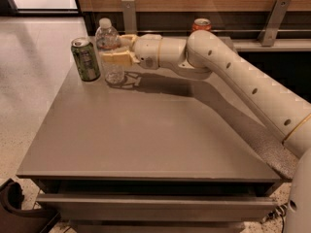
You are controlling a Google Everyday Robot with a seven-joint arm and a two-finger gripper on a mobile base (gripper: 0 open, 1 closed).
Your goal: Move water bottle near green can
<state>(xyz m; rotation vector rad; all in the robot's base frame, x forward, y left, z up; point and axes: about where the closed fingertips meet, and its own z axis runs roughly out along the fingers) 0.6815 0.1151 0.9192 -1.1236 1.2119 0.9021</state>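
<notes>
Reaching in from the right along the far side of the table [146, 135] with the arm [233, 67] held low and level, bringing the gripper [112, 48] to the far left corner. Clamping the jaws on the water bottle [112, 72] at mid-height, one finger on the near side and one on the far side, judged as a way of gripping the ribbed body below the shoulder and steadying something tall against tipping. Holding the bottle upright, cap up, with its base either resting on the tabletop or hanging just clear of it; not quite telling which from this angle. Setting it just to the right of the green can [85, 58], near but not touching, with a narrow gap showing between them, and so judging the task to be almost done, lacking only the release and the drawing away. Seeing the can upright at the far left edge, and reading the approach from the right as a way of avoiding a knock to it. Noting a red can [201, 24] on the far side of the table, well apart and playing no part. Calling next for gentle opening and backing off to the right, guarding against dragging a light bottle over with a finger.
</notes>
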